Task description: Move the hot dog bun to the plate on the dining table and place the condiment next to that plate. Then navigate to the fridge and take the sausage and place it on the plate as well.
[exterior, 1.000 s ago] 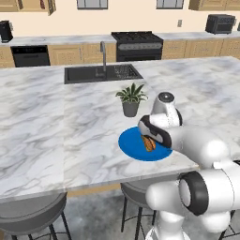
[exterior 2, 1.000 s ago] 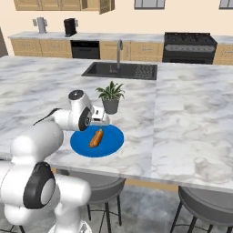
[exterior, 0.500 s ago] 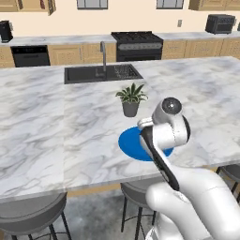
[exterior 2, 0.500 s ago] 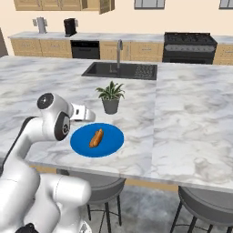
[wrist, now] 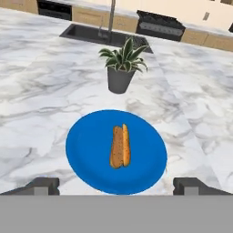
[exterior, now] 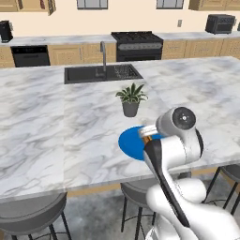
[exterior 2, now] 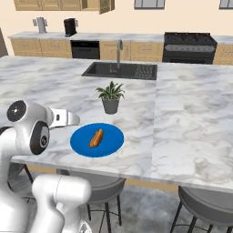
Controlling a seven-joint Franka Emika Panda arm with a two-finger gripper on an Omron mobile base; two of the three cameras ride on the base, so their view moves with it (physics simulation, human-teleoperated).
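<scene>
Hand view: I look down on the blue plate [wrist: 91, 150] with the hot dog bun [wrist: 120, 146] lying near its middle, split side up. My gripper [wrist: 116, 185] hangs above the plate's near edge, its two dark fingertips [wrist: 42, 185] spread wide apart at the lower corners and holding nothing. The plate sits on the marble dining table [wrist: 41, 82], close to the table's near edge. Just beyond the plate stands a small potted plant [wrist: 122, 68], apart from it, and further back a dark sink [wrist: 98, 36] is set into the top. In the right base view the bun [exterior 2: 96, 138] rests on the plate [exterior 2: 111, 143], to the right of my arm.
</scene>
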